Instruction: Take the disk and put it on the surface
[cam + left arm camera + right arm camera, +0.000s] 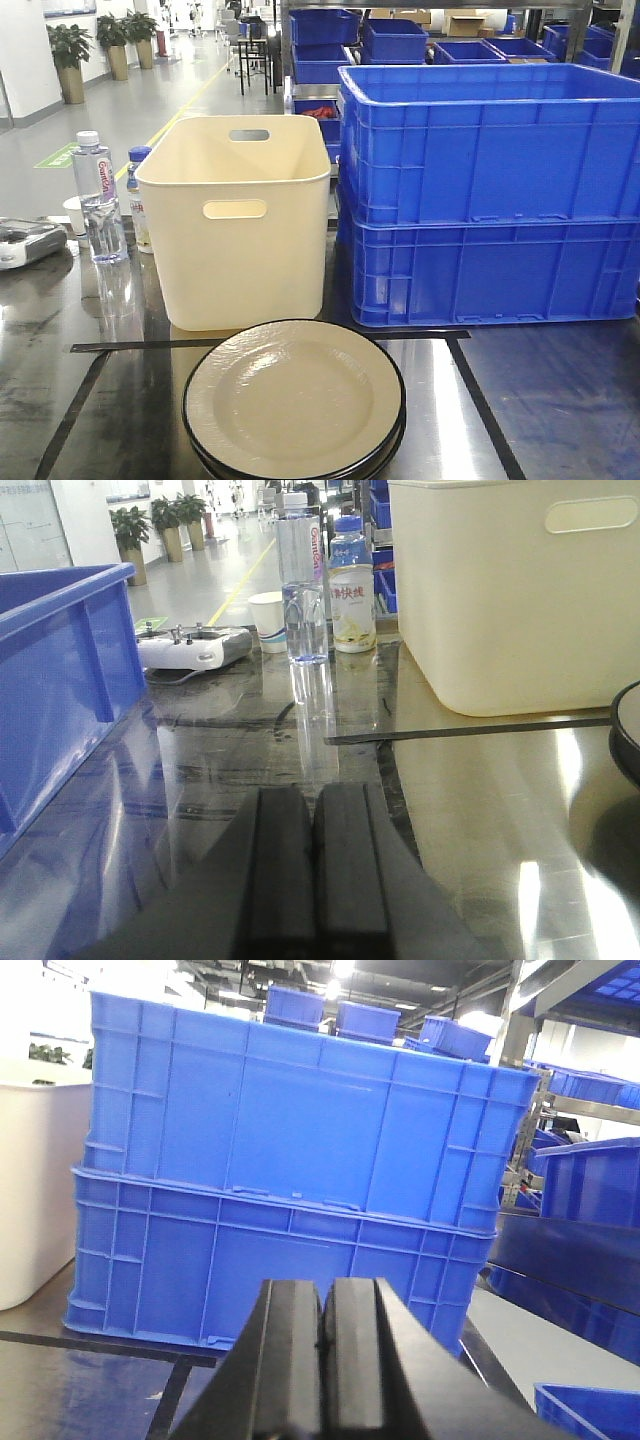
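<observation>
A round cream plate with a black rim (295, 400), the disk, sits on the shiny dark grey metal table (560, 400) inside the black tape lines (130, 346), at about 6 o'clock in the front view. A second black rim peeks out under it, so there seem to be two plates in a stack (maybe more, I cannot tell).

The left claw (310, 870) has its two black fingers pressed together and holds nothing. From it, a dark edge of the plate shows at about 3 o'clock in the left wrist view, near but not touching. The right claw (325, 1360) is also closed tight and empty. It faces the two stacked blue plastic crates (290, 1190) at 12 o'clock, and no plate shows in its view. So I think the left arm is nearer to the plate. The plate is round, so it has no long side to line up with.

Other things, counted: one tall cream plastic bin (240, 225), one clear water bottle (98, 200), one small bottle with a blue cap (352, 585), one white paper cup (268, 620), one grey remote controller (190, 648).
</observation>
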### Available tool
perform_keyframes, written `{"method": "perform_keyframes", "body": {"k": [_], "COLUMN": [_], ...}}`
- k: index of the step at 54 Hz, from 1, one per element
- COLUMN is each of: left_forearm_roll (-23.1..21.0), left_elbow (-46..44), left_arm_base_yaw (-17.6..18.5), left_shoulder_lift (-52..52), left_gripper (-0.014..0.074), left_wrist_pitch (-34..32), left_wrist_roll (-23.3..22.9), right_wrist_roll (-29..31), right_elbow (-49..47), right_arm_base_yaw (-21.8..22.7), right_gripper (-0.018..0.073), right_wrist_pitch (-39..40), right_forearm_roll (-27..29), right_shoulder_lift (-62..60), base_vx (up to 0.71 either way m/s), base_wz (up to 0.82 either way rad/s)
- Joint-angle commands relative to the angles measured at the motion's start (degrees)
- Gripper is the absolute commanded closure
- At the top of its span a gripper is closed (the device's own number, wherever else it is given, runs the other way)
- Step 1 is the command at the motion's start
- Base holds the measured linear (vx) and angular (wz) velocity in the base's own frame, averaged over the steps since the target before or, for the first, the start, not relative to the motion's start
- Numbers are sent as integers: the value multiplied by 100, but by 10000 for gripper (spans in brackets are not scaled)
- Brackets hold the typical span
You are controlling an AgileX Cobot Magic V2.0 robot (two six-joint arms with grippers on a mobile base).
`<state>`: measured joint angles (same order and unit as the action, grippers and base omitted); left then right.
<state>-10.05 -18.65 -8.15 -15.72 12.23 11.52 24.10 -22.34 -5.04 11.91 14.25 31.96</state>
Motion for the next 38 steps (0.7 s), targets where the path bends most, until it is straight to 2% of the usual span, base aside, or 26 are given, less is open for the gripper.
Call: {"method": "perform_keyframes", "body": {"k": [1, 26, 38], "left_forearm_roll": [-87, -81, -22], "left_elbow": [-150, -131, 496], "left_arm_base_yaw": [44, 64, 612], "left_shoulder_lift": [-44, 12, 532], "left_gripper": [597, 597, 597], "left_wrist_pitch": [-522, -519, -1115], "left_wrist_roll": [-25, -25, -8], "right_wrist_roll": [-26, -26, -26], "right_elbow": [-152, -152, -152], "right_arm_base_yaw": [3, 3, 3], "right_gripper": [568, 568, 568], "right_wrist_pitch": [513, 513, 513], "right_forearm_roll": [-22, -27, -27], "right_shoulder_lift": [49, 49, 49], "base_vx": [0, 0, 0], "base_wz": [0, 0, 0]}}
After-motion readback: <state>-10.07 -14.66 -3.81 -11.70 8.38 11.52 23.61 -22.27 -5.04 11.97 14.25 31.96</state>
